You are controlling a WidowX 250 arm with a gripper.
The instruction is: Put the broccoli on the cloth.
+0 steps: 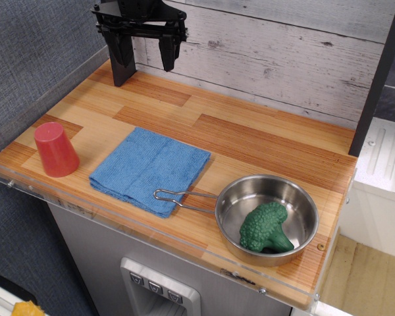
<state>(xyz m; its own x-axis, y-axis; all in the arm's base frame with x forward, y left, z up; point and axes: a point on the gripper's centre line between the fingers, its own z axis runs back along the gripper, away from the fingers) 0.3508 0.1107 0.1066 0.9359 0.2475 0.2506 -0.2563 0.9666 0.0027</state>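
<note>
1. Your tool (145, 56) hangs high over the back left corner of the worktop (250, 131), fingers spread apart, holding nothing. Nothing has been picked up yet, so the step in hand looks like the reach.
2. The broccoli (264, 228) sits inside the steel pan (296, 191) near the front right corner, well apart from the tool. You'll have to cross the whole worktop to get there.
3. Come down from above, inside the pan's rim, and keep the fingers wide until they straddle the head. The wall is close on the front side, so watch for a finger clipping it.
4. Look at the piece: dark green, bumpy rounded crown, short stem tucked low toward the pan floor. It seems to lean on its side, so grip across the crown.
5. The cloth (148, 168) lies flat in blue at the middle of the front edge. The pan's wire handle (178, 197) rests on its right corner, so set down toward the cloth's centre.
</note>
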